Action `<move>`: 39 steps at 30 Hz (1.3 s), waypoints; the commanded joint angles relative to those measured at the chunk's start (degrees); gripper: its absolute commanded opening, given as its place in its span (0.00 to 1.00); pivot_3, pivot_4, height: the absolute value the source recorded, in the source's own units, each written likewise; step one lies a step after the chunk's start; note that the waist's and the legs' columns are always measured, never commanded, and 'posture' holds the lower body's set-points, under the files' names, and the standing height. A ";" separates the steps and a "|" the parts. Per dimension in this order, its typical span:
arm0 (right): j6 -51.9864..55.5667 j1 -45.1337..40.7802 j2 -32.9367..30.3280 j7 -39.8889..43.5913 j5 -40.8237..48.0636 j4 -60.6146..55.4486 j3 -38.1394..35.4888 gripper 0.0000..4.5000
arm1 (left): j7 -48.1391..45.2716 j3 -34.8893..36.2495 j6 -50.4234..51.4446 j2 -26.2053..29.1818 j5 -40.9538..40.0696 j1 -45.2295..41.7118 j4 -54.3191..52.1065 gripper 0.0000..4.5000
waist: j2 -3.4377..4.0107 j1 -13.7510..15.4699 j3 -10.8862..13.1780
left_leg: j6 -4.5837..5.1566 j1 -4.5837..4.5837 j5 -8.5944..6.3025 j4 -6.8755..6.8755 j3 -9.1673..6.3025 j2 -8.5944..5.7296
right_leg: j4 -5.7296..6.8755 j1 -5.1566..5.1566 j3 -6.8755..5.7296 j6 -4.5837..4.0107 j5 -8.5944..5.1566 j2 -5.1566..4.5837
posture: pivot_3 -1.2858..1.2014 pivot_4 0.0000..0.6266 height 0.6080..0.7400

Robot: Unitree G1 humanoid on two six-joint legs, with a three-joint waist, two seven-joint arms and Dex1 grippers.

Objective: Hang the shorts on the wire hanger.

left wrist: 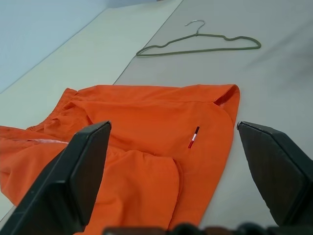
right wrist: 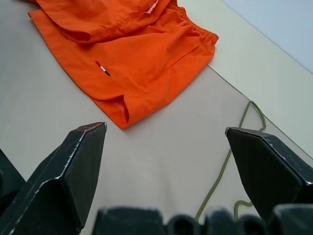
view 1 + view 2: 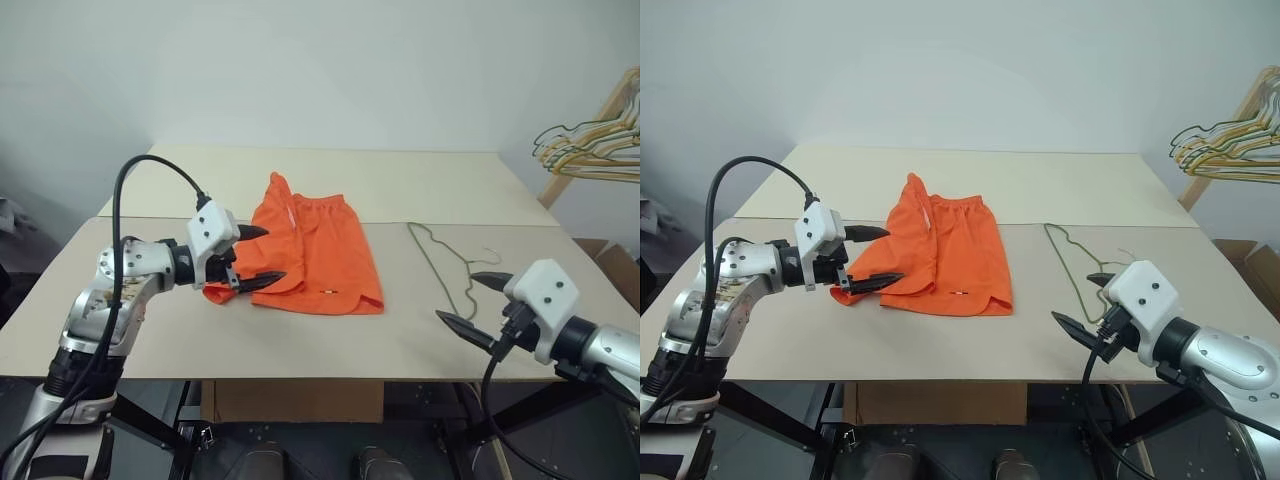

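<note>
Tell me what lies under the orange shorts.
The shorts lie flat on the beige table, one side folded over itself. Whatever the cloth covers is hidden. The wire hanger lies apart, beside them.

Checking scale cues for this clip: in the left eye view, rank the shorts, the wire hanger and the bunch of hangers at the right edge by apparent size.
1. The shorts, clearly largest.
2. The wire hanger and the bunch of hangers: too close to rank; the bunch is farther away and cut by the picture's edge.

Shorts (image 3: 318,250): thin matt orange cloth. Hanger (image 3: 440,262): thin wire. Table (image 3: 420,185): matt, smooth.
</note>
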 commanded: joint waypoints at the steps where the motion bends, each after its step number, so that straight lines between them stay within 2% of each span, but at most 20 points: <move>1: -1.11 -0.98 -0.39 -0.06 0.36 -1.16 -1.80 1.00 | 0.09 0.08 -3.57 0.31 1.54 0.03 -0.91 1.00 | 0.00 -0.02 0.00 | 0.00 0.00 0.00 0.00 0.00 0.00 | 0.00 0.00 0.00 0.00 0.00 0.00 | 0.58 0.00 1.00; 13: -3.11 -0.71 -1.06 -0.02 -2.45 -0.37 0.19 1.00 | 0.26 -0.01 -1.53 -0.69 0.51 -0.71 -1.67 1.00 | 0.00 -0.01 0.00 | 0.00 0.00 0.00 0.00 0.00 0.00 | 0.00 0.00 0.00 0.00 0.00 0.00 | 0.57 0.00 1.00; 18: -10.58 -2.82 -5.42 1.32 -11.71 2.90 8.31 1.00 | -0.27 0.05 -1.21 -1.55 -0.35 -0.65 -2.04 1.00 | 0.00 -0.41 0.00 | 0.00 0.04 0.00 0.02 0.03 0.00 | 0.00 0.01 0.02 0.00 0.00 0.00 | 0.57 0.00 1.00; 22: -21.06 -5.99 -9.08 2.60 -22.38 8.69 17.54 1.00 | -0.37 -0.37 -1.40 -2.10 0.07 -1.12 -1.44 1.00 | 0.00 -1.06 0.00 | 0.00 0.09 0.00 0.02 0.05 0.00 | 0.02 0.03 0.03 0.00 0.00 0.00 | 0.56 0.00 1.00; 29: -28.34 -21.01 -2.32 3.20 -34.40 22.99 34.67 1.00 | -0.93 -1.27 -2.14 -3.18 0.65 -2.56 -0.39 1.00 | -0.01 -2.37 0.00 | 0.00 0.14 0.00 0.03 0.07 -0.02 | 0.06 0.06 0.07 0.00 0.01 0.04 | 0.56 0.00 1.00; 39: -43.94 -38.13 7.06 0.60 -49.86 49.34 47.90 1.00 | -0.92 -1.46 -2.73 -3.41 0.92 -2.24 -0.63 1.00 | 0.00 -3.09 0.00 | 0.01 0.10 0.01 0.02 0.05 -0.05 | 0.08 0.05 0.11 0.05 0.07 0.05 | 0.57 0.00 1.00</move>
